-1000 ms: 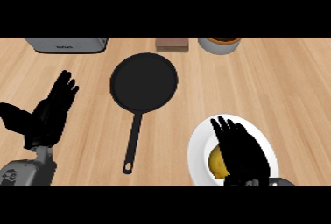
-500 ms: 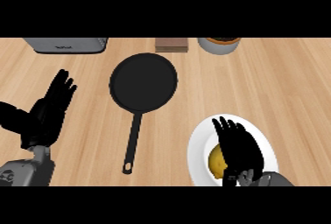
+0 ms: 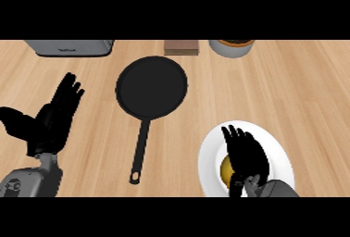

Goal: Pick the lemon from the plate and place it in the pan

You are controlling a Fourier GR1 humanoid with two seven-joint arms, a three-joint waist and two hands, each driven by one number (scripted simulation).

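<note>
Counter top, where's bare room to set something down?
Widest bare wood lies right of the pan, beyond the plate. A narrower strip runs between the left hand and the pan's handle. Crowded: the plate, where the right hand partly hides the lemon.

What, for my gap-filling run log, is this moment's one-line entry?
right hand: open over lemon on plate | left hand: open, resting at left | pan: empty

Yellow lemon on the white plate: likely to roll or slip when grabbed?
Probably rolls if nudged: the yellow lemon shows a curved edge on the white plate. Likely rigid and small beside the black right hand, which hides most of it.
</note>
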